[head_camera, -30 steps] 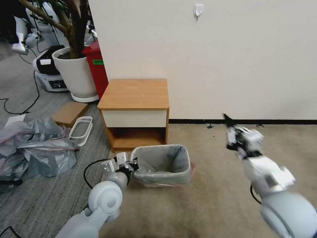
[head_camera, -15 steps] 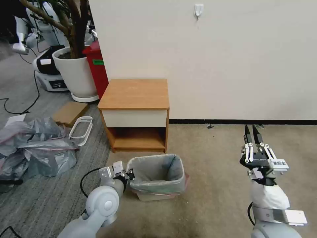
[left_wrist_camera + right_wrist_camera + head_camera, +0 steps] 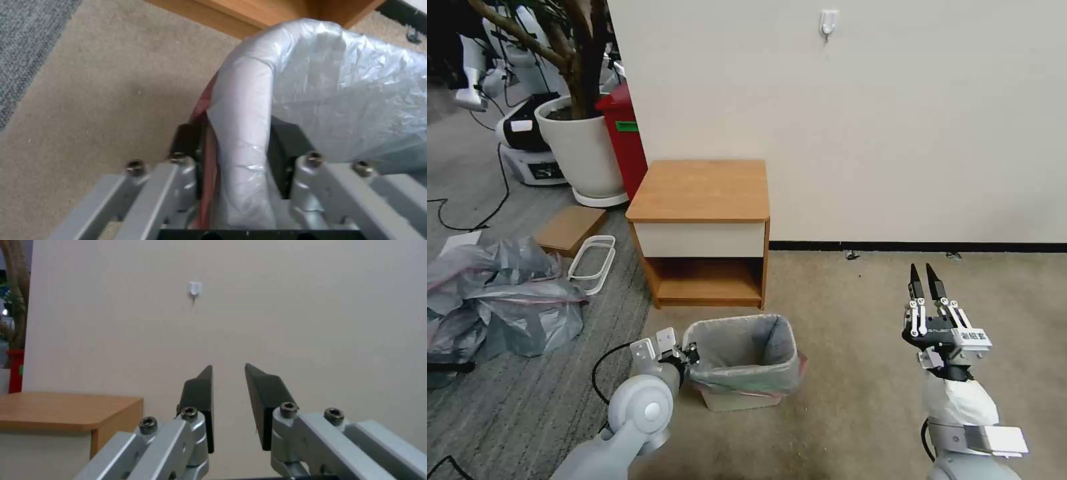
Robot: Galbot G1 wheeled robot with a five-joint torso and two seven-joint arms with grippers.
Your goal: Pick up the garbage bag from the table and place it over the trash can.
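- The garbage bag (image 3: 740, 360) sat draped over the trash can (image 3: 739, 398), its grey plastic lining the inside and folded down over the rim, with a pink-red band showing at the outer edge.
- The trash can stood on the beige carpet (image 3: 854, 373), just in front of the bench (image 3: 699, 190), whose wooden top carried nothing.
- The left gripper (image 3: 686, 355) was down at the can's left rim, and the wrist view had it plain: jaws opening around the bag-covered rim, one black pad on the outside, one on the inside.
- In that wrist view, the garbage bag (image 3: 311, 83) curved over the rim between the left gripper's (image 3: 238, 146) pads, the red band loose beside the outer pad.
- The right gripper (image 3: 927, 275) hung in the air well to the right of the can, touching nothing, tips pointing toward the wall (image 3: 894, 120).
- Its jaws were released, a narrow gap between the two black fingers (image 3: 198, 396), holding nothing.
- A heap of grey bags (image 3: 500, 300) lay on the floor off to the left, well apart from the can.
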